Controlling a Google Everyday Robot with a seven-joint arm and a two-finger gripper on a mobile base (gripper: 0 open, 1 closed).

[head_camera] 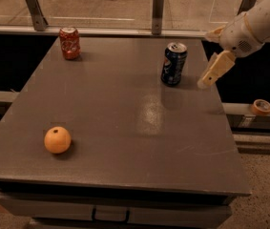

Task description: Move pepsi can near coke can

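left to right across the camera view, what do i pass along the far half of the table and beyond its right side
coke can → pepsi can → gripper, in the air just right of the pepsi can → tape roll

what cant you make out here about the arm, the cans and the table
- Camera view: the arm behind the gripper, which hangs open just right of the pepsi can, is cut off by the right edge.
- Gripper's height over the table: one view cannot settle it.
- Far sides of the pepsi can and coke can: hidden by the cans themselves.
- Table front below the drawer handle: cut off by the bottom edge.
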